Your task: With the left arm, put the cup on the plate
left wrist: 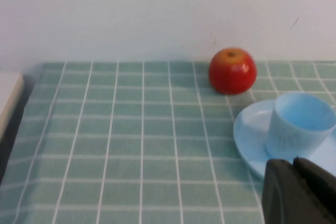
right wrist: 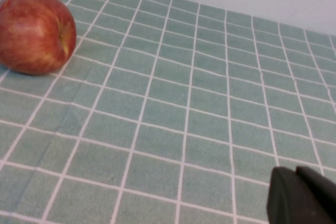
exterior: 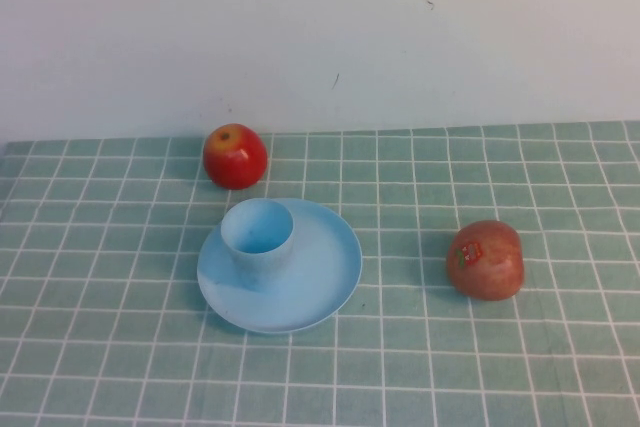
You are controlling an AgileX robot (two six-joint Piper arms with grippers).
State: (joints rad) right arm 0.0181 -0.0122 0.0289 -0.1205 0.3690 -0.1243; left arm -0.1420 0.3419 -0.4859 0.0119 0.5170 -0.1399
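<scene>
One pale-blue cup (exterior: 256,233) — upright on the plate (exterior: 320,277) — left gripper (left wrist: 299,192), right gripper (right wrist: 302,195) apart.

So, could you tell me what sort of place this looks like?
Probably a staged tabletop test bench: a green checked tablecloth against a bare white wall, holding only a cup on a plate and two apples.

smooth matt plastic cup (exterior: 256,233) & plate (exterior: 320,277), glossy apple (exterior: 235,156), checked cloth (exterior: 500,367)
</scene>
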